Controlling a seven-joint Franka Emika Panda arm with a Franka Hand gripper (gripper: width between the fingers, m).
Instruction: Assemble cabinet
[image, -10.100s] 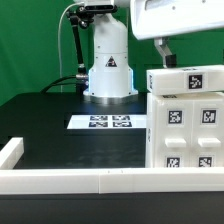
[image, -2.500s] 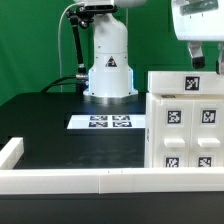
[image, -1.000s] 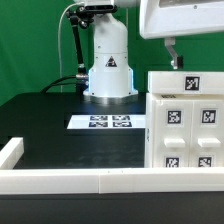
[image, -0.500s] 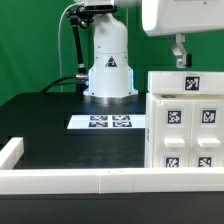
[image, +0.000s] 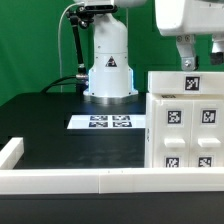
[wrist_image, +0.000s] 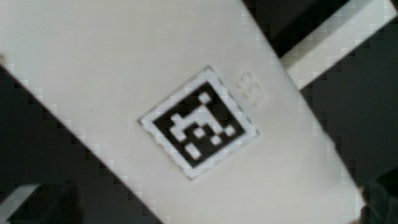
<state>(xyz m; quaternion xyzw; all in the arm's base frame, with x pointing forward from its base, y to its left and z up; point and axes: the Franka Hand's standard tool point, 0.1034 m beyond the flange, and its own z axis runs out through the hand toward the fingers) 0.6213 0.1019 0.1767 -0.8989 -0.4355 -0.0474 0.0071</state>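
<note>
My pincer (image: 201, 55) hangs at about 2 o'clock in the exterior view, just above the cabinet's top face. One finger (image: 187, 58) shows clearly, a second sits at the frame's edge, with a gap between them, so the pincer is spread and pinching nothing.

The cabinet (image: 185, 125) stands upright at 3 to 4 o'clock of the exterior view, its base near the white rail (image: 70, 180) that runs along the table's near edge. Front face carries two tall fronts side by side, each with an upper and a lower tag (image: 176, 160). Top face has one tag (image: 192, 84), right under my finger.

Marker board (image: 108, 122) lies flat on the black table (image: 60, 130) at centre, just beside the cabinet at its 9 o'clock, in front of my arm base (image: 108, 70).

Wrist view: a white cabinet surface (wrist_image: 125, 110) fills the frame, one blurred tag (wrist_image: 199, 125) on it. Cannot tell touching or apart.
</note>
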